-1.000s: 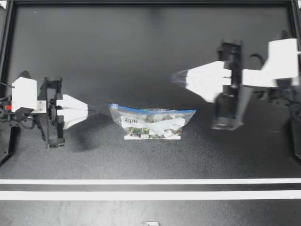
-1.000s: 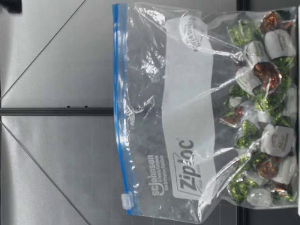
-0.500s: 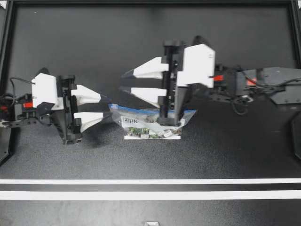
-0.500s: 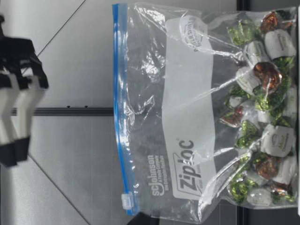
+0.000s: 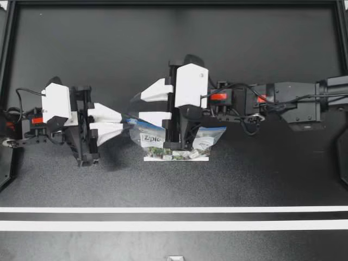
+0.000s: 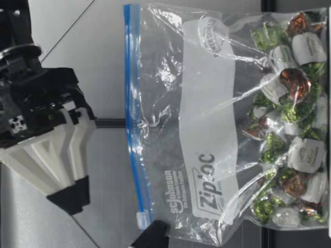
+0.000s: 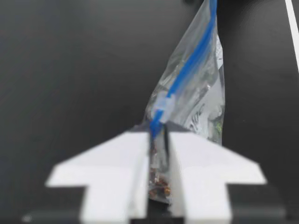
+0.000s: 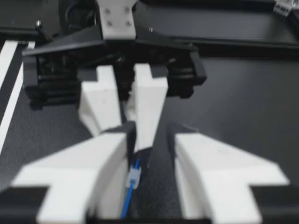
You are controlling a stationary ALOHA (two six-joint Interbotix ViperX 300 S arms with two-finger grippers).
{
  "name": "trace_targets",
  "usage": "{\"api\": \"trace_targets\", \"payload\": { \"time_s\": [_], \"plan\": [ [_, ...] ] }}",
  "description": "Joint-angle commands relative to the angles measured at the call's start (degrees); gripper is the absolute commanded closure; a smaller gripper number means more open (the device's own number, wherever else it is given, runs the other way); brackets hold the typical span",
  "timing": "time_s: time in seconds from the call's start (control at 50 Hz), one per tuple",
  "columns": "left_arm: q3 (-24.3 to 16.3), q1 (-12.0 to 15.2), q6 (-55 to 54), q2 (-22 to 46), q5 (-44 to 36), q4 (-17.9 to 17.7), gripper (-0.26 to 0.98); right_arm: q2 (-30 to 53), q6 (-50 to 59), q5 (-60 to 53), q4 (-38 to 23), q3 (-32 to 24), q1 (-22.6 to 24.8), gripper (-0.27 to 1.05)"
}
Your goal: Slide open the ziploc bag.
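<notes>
Left gripper [image 5: 127, 123], right gripper [image 5: 134, 107] at bag [image 5: 209, 137]

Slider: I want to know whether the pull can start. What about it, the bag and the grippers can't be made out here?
Top view: slider lost where my left gripper and right gripper meet; the right one also covers the bag's middle.
Low view: left gripper cut off by the edge, only a dark tip beside the slider.
Right wrist view: blur hides whether a finger touches the slider.

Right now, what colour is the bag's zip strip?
Blue zip strip, with a pale slider at one end. Low view shows it best.
</notes>
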Motion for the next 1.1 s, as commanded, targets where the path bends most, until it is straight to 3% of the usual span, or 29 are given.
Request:
{"api": "trace_targets", "payload": {
  "time_s": [0.0,0.1,0.84,1.0,1.08],
  "plan": [
    [-0.79,0.18,-0.09,-0.97,-0.26,0.26,0.87,-0.53,0.18,1.14,-0.09,-1.76,0.44,0.38],
    [-1.05,-0.09,-0.09,-1.05,-0.26,0.35,0.93,0.18,0.18,2.55,-0.18,-2.11,0.88,0.37],
    [-0.62,-0.88,-0.09,-2.46,0.35,2.37,0.92,4.13,0.0,10.9,-0.35,-5.36,2.02,0.37],
    [-0.53,-0.79,0.0,-2.37,0.35,2.37,0.92,4.04,0.09,11.51,-0.35,-5.36,2.02,0.44],
    [-0.53,-0.88,0.0,-2.29,0.35,2.46,0.92,3.87,0.18,12.13,-0.35,-5.36,2.02,0.55]
  ]
}}
